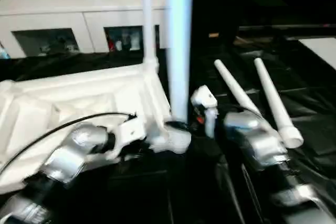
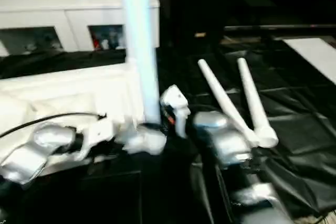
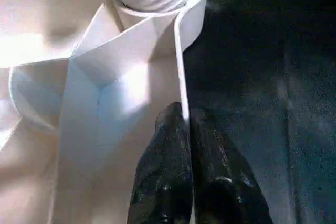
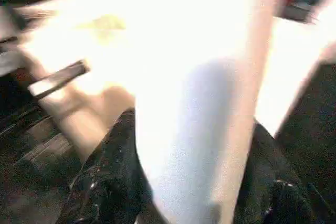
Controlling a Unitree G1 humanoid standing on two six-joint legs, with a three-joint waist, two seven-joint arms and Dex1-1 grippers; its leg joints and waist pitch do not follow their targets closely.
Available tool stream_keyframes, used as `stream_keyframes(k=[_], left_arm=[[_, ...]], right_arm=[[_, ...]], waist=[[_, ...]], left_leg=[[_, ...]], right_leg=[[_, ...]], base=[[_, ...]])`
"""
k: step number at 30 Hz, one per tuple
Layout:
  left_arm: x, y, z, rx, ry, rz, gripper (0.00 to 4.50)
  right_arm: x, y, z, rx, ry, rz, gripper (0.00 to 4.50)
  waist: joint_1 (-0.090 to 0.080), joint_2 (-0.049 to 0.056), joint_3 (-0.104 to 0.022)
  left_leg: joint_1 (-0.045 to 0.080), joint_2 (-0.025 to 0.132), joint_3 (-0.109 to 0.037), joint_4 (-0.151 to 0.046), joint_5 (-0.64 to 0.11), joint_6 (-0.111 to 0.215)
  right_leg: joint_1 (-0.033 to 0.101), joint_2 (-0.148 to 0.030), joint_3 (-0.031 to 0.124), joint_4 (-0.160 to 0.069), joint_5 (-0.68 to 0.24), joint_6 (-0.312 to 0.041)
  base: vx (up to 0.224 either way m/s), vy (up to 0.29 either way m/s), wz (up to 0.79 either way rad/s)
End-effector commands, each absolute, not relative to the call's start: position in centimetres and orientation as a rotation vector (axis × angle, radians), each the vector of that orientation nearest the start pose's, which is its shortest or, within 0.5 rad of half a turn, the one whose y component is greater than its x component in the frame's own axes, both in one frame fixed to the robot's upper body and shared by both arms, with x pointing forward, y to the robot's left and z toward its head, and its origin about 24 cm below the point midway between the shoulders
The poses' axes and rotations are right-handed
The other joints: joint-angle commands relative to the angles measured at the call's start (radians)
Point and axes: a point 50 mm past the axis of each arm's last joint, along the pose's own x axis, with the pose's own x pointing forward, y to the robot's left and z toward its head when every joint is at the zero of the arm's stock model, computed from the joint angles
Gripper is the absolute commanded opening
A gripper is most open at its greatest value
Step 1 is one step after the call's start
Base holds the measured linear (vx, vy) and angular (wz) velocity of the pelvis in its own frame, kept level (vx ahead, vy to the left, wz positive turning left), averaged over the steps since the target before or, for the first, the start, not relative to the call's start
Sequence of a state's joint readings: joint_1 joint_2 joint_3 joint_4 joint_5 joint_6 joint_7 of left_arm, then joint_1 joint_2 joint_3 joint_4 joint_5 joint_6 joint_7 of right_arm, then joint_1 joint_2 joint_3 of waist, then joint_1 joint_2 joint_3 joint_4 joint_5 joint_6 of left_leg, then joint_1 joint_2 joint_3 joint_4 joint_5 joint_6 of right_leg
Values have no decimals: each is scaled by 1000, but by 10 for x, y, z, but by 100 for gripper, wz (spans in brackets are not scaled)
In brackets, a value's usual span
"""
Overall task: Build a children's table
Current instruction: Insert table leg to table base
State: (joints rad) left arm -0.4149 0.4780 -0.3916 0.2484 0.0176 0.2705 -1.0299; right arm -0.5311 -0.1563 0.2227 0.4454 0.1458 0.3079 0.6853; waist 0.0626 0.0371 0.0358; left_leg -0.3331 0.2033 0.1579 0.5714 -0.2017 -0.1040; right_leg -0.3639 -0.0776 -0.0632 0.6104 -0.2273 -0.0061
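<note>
Your right gripper [image 4: 194, 182] has both black fingers clamped round an upright leg [image 1: 180, 45], holding it vertical so the ribbed end can go into the near corner socket of the tabletop [image 1: 79, 95], which lies underside up on the black-sheeted table [image 1: 310, 119]. Left gripper [image 3: 186, 145] is pinched shut on the tabletop's rim [image 3: 181, 77] just beside that socket, probably to stop the top sliding while you press down. Whether the leg is fully seated is hard to say, as the base is blurred. Another leg [image 1: 148, 19] already stands at the far corner; two spare legs [image 1: 257, 95] lie to your right, near each other, clear of the work
</note>
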Motion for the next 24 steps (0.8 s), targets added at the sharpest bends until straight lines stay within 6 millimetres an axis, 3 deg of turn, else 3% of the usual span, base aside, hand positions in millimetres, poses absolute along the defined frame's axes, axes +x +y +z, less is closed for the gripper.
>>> stream_keyframes(k=[1,2,3,4,6,8,9,11,13,16,17,19,22,23,24], left_arm=[[297,119,51,522,468,-1183,0],[299,117,50,514,477,-1160,0],[307,105,44,468,511,-1042,0],[308,103,44,463,515,-1030,0],[312,88,38,437,530,-962,0],[314,77,35,425,528,-943,0],[314,75,35,424,528,-940,0],[316,74,36,463,508,-924,0],[317,74,37,488,491,-920,0],[317,78,41,537,429,-958,0],[316,79,43,550,414,-971,0],[313,83,46,559,383,-1007,0],[304,85,53,545,294,-1106,0],[300,89,59,524,248,-1149,28],[299,93,61,496,249,-1152,46]], right_arm=[[310,-104,-6,-119,616,653,184],[311,-102,-7,-116,616,628,184],[316,-91,-9,-74,619,505,184],[316,-90,-9,-68,620,492,184],[319,-81,-9,-9,607,390,184],[320,-74,-5,-8,570,380,184],[321,-73,-4,-8,563,379,184],[321,-69,1,20,523,394,184],[324,-67,9,32,463,423,184],[328,-65,34,127,316,509,184],[329,-65,41,153,277,533,184],[330,-68,57,246,217,576,184],[328,-74,76,296,123,666,184],[327,-80,87,314,66,710,184],[326,-84,93,324,38,731,184]], waist=[[-3,21,-24],[-4,17,-19],[-7,18,-16],[-9,20,-15],[-8,13,-14],[-4,7,-15],[-6,6,-17],[-5,8,-23],[-5,9,-21],[-4,15,-28],[-5,15,-35],[-7,14,-37],[-14,15,-41],[-8,14,-50],[-1,20,-58]], left_leg=[[16,21,-8,-84,-418,-51],[27,17,0,-81,-446,-52],[27,15,-5,-83,-457,-50],[23,15,-6,-84,-451,-51],[18,15,-13,-88,-451,-43],[25,9,-11,-86,-453,-33],[13,8,-13,-92,-430,-22],[2,10,-15,-99,-397,-10],[3,13,-14,-101,-403,-8],[-3,15,-17,-105,-404,-3],[-13,19,-18,-105,-359,3],[-21,21,-14,-104,-309,19],[-23,22,-12,-101,-341,17],[-22,24,-9,-94,-281,25],[-19,30,-1,-84,-200,42]], right_leg=[[-7,-61,48,-108,-438,-144],[-18,-56,51,-114,-468,-139],[-16,-57,48,-116,-518,-122],[-16,-60,48,-117,-531,-115],[-13,-60,44,-124,-564,-81],[-19,-59,44,-133,-591,-59],[-10,-60,47,-132,-576,-50],[-2,-61,47,-131,-530,-47],[-6,-60,48,-132,-506,-54],[2,-61,46,-129,-460,-57],[12,-62,47,-120,-388,-69],[16,-58,47,-112,-282,-97],[13,-62,46,-115,-338,-120],[13,-63,49,-109,-273,-135],[7,-59,51,-98,-157,-165]], base=[[0,0,0],[0,0,0],[0,0,0],[0,0,0],[0,0,0],[0,0,0],[0,0,0],[0,0,0],[0,0,0],[0,0,0],[0,0,0],[0,0,0],[0,0,0],[0,0,0],[0,0,0]])
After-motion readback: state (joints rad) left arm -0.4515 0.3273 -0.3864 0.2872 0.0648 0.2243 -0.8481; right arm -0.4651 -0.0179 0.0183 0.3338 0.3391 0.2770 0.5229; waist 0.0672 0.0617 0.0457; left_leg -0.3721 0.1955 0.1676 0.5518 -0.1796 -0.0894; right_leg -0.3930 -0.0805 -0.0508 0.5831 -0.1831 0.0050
